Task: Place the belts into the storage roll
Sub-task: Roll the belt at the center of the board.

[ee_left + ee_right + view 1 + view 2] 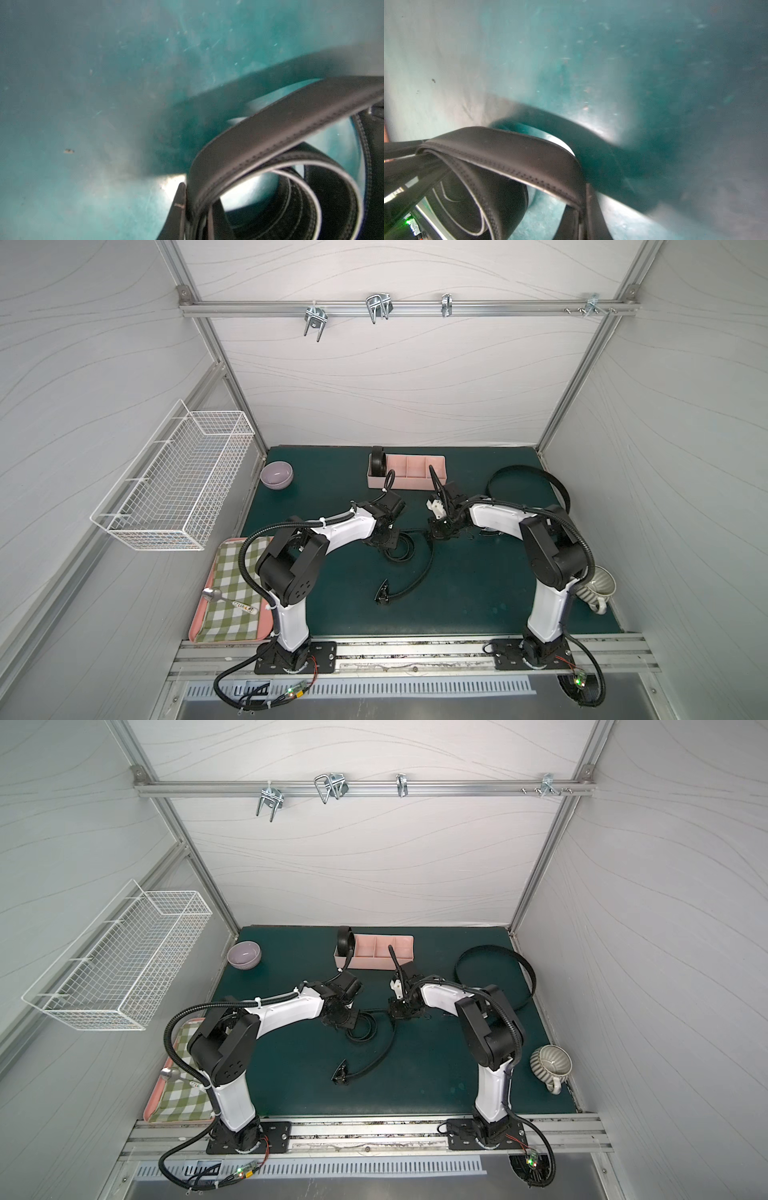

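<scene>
On the dark green worktop point(478, 593), the long pale-pink plastic storage roll point(411, 484) lies near the back edge, with a coiled black belt point(377, 462) standing upright in its left end compartment. A loose black belt point(557, 485) loops by the right back corner. Mid-worktop, the left gripper point(388, 543) and right gripper point(440, 533) both pinch a half-coiled black stitched belt point(280, 124).

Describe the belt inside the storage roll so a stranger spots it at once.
On the dark green mat, find the pale-pink storage roll near the back wall. A belt stands in its end compartment nearest the lilac bowl. Unlike the loose belts on the mat, it is tightly coiled.
</scene>
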### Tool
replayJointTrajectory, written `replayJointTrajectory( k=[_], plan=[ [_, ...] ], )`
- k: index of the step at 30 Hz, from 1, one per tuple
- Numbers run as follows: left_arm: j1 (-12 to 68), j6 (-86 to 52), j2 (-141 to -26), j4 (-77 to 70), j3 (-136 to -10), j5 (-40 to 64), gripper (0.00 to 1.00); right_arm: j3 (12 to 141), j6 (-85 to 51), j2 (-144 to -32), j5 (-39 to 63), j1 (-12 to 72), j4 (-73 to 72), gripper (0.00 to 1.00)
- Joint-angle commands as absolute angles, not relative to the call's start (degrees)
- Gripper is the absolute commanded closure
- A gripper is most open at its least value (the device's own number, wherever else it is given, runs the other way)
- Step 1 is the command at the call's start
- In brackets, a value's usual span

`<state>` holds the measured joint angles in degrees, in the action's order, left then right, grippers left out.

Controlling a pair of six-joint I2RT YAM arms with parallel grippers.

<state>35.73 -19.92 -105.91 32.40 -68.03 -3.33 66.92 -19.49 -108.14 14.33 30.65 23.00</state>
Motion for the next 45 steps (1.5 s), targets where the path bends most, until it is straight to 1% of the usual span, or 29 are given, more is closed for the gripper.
replayJointTrajectory(
  k=[1,9,14,15,17,20,22,24,29,34,37,39,41,45],
  plan=[
    [33.8,-21.53,-108.5,41.2,-66.34,-9.67,0.88,65.41,-20.18,-106.4,4.92,25.73,29.32,0.96],
    [33.77,-21.45,-108.54,40.82,-66.0,-9.4,0.83,65.18,-19.86,-106.24,5.13,24.52,29.24,0.95],
    [33.75,-21.53,-108.63,40.69,-65.94,-9.31,0.83,65.2,-19.78,-106.32,5.1,24.35,29.26,0.95],
    [33.79,-21.53,-108.65,40.65,-65.93,-9.34,0.84,65.21,-19.61,-106.32,5.04,24.35,29.2,0.95],
    [33.85,-21.53,-108.69,40.54,-65.97,-9.14,0.9,65.1,-19.5,-106.3,5.0,24.35,29.34,0.95],
    [33.75,-21.79,-109.02,40.44,-66.0,-9.23,0.96,64.53,-19.51,-105.94,5.46,24.73,29.61,0.95],
    [33.78,-22.12,-109.7,40.55,-66.65,-9.45,1.0,62.83,-20.03,-105.01,5.41,26.21,29.45,0.95],
    [33.76,-22.41,-110.77,40.67,-67.8,-9.45,1.0,60.6,-20.85,-103.82,4.91,28.26,29.27,0.94],
    [33.84,-23.54,-113.71,41.57,-71.6,-10.25,1.0,53.71,-26.53,-100.72,9.56,32.41,26.11,0.93],
    [33.92,-24.23,-117.81,42.85,-76.7,-10.86,1.0,51.18,-33.94,-98.11,12.9,40.17,23.28,0.91],
    [33.85,-25.13,-119.45,42.92,-79.02,-10.65,1.0,49.84,-40.46,-96.77,15.63,44.27,18.24,0.89],
    [33.86,-25.57,-120.11,42.93,-80.03,-10.13,1.0,48.99,-44.69,-96.41,17.69,46.36,13.81,0.86],
    [33.84,-25.83,-120.25,42.47,-80.2,-9.3,1.0,47.82,-47.69,-96.25,21.16,47.18,8.2,0.8],
    [34.03,-26.34,-120.32,41.17,-79.43,-8.17,1.0,44.34,-49.62,-93.3,26.86,46.79,-0.23,0.65]
  ],
)
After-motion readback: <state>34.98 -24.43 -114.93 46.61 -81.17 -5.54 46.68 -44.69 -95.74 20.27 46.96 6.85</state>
